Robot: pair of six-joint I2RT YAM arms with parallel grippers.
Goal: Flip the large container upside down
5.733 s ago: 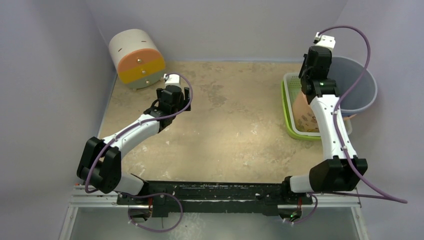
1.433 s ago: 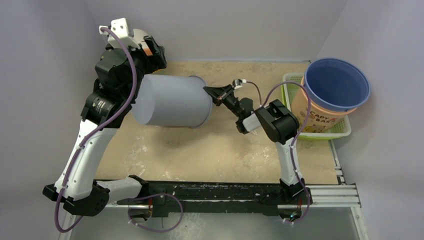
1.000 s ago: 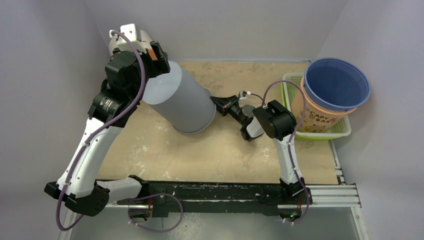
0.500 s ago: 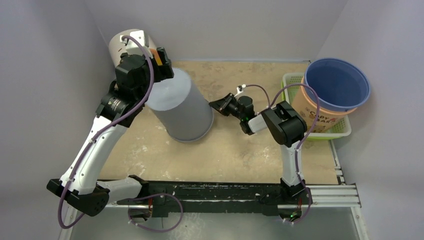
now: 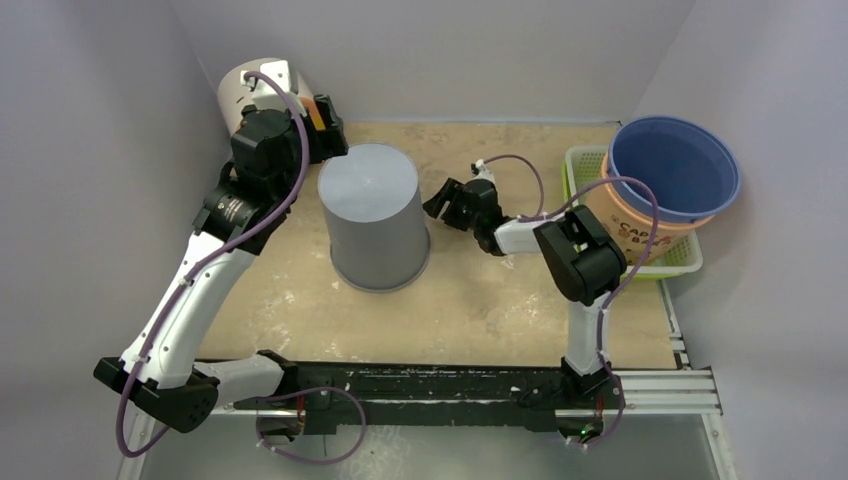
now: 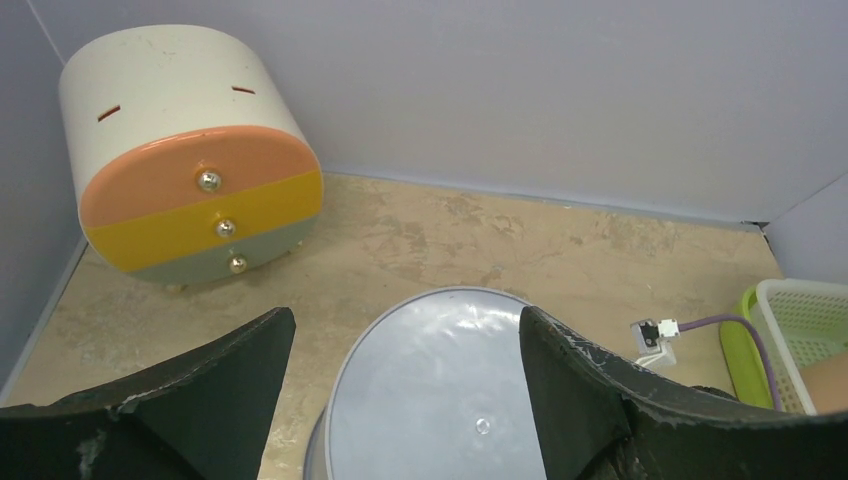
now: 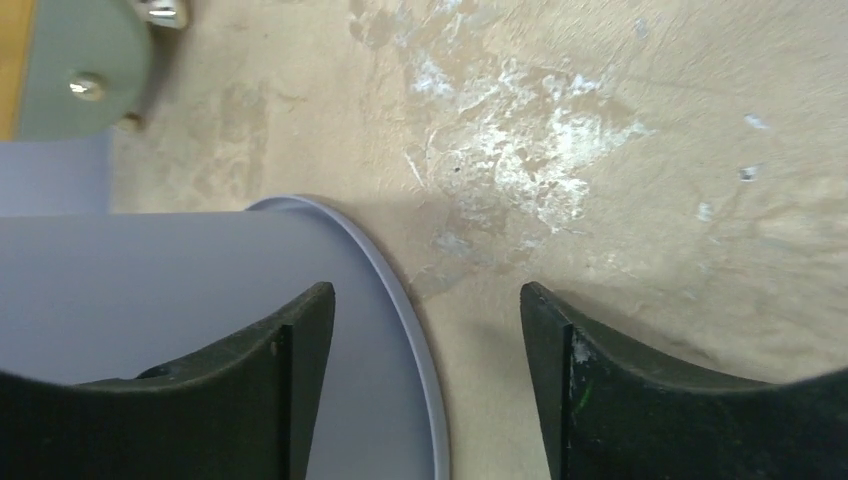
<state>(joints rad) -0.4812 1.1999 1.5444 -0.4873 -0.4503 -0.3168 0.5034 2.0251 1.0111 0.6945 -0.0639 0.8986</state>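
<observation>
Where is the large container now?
In the top view, the large container stands upside down on the table, left of centre, near the drawer unit in the corner.

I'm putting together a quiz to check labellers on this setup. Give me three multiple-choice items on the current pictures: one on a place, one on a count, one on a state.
1. Where does the drawer unit stand?
A. far left corner of the table
B. near right corner
C. middle of the table

2. How many drawer fronts does it show?
A. two
B. three
C. five

3. How does the grey container stand?
A. on its side
B. mouth up
C. base up, rim on the table

Answers: 1 A, the left wrist view shows it where the back and left walls meet. 2 B, there are orange, yellow and green fronts, each with a knob. 3 C, its closed base faces the top camera.
</observation>
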